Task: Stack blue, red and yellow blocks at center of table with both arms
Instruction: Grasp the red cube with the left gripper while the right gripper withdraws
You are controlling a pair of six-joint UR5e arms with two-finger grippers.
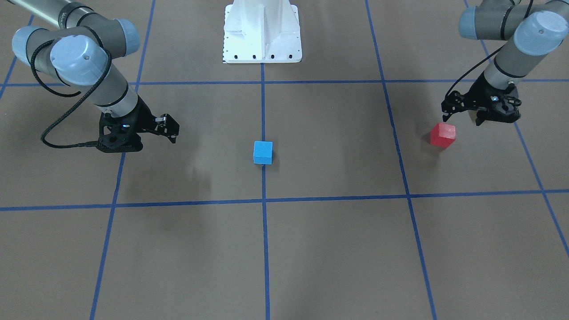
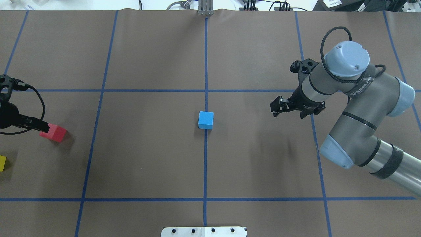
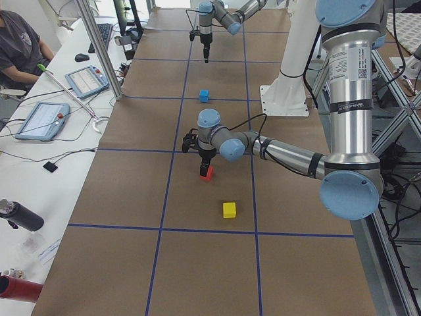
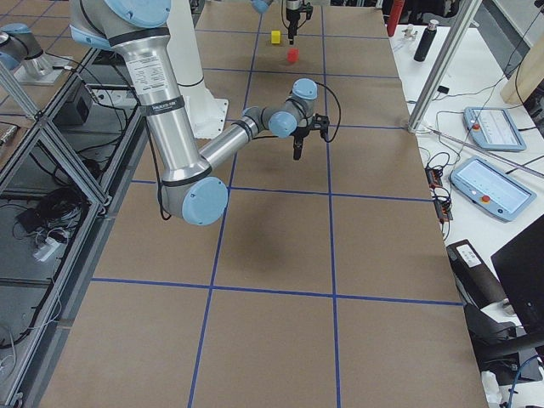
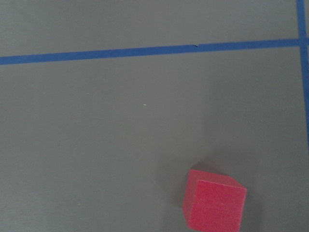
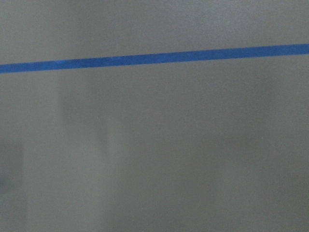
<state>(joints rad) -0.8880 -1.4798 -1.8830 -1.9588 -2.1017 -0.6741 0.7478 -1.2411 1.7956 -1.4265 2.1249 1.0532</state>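
Exterior front-facing view tells you most: the fingers of the left gripper are spread wide and holding nothing. They hang just above the red block, which sits on the tabletop under them, maybe a hair toward the middle, and isn't between them yet. It's a cube, so there's no long axis to worry about, but it's turned diagonal to the tape lines. I'd guess the wrist has to square up to a pair of faces before dropping. The left wrist cam has it low and right in frame, so it's not centred there either. The left arm is clearly the nearer one. The right gripper hangs well apart on the other side, fingers looking parted and empty. The blue block is on the middle tape line, and the yellow block is further out toward the left end.
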